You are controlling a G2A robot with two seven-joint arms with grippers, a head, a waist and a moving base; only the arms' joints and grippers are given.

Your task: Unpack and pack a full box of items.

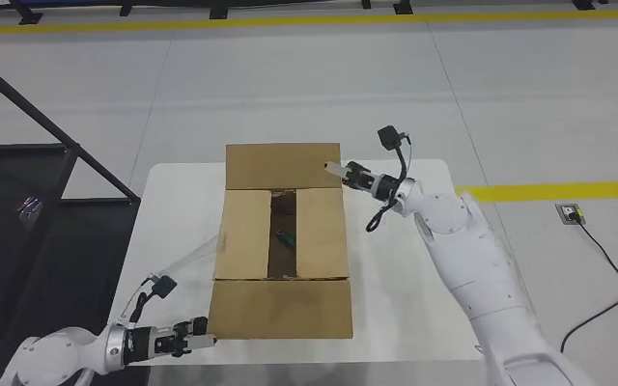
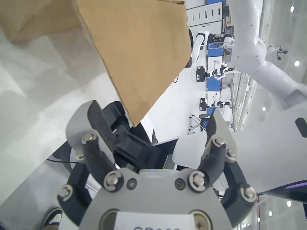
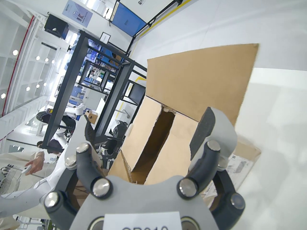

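Note:
A brown cardboard box stands mid-table with its flaps spread. The two inner flaps leave a dark gap where a small green item shows. My left gripper is at the front left corner of the near flap. In the left wrist view that gripper is open, and the corner of the flap pokes between its fingers. My right gripper hovers at the far right corner of the box. It is open above the far flap, holding nothing.
The white table has bare surface on both sides of the box. A black metal frame stands off the table's left edge. A yellow floor line runs to the right.

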